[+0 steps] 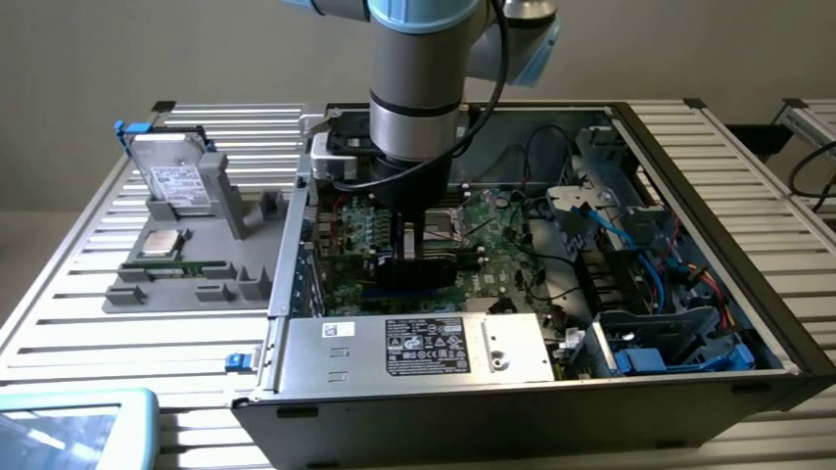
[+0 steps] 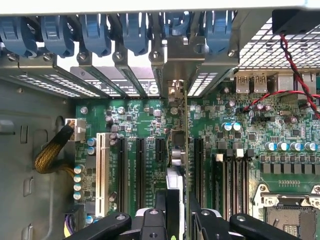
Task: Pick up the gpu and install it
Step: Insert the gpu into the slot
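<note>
Gripping the gpu (image 1: 411, 267) with the gripper (image 1: 421, 243) closed on both faces, card upright and low inside the open case (image 1: 523, 426). Hemmed closely at the edges: rear case wall just beside one end toward the exterior view's left, power supply (image 1: 418, 345) just beside its camera-facing side, drive cage (image 1: 667, 328) well apart toward the exterior view's right. Open overhead, along the arm (image 1: 415, 88). From the wrist, what the outside camera hides: gpu (image 2: 186, 145) edge-on as a thin line over the motherboard (image 2: 135, 120), between black slots (image 2: 141, 170); metal bracket (image 2: 176, 57) against the rear openings, beside a row of blue latches (image 2: 95, 30); fingers (image 2: 161, 205) of the gripper (image 2: 178, 212) flanking that edge; white slot (image 2: 101, 170) and braided cable (image 2: 48, 159) to one side, CPU socket (image 2: 292, 212) to the other. Cannot tell whether seated in a slot. From outside instead: arm vertical, wrist pointing straight down; beside the case, toward the exterior view's left, a grey tray (image 1: 131, 294) with hard drive (image 1: 176, 181) and memory stick (image 1: 179, 264), well apart from the card.
</note>
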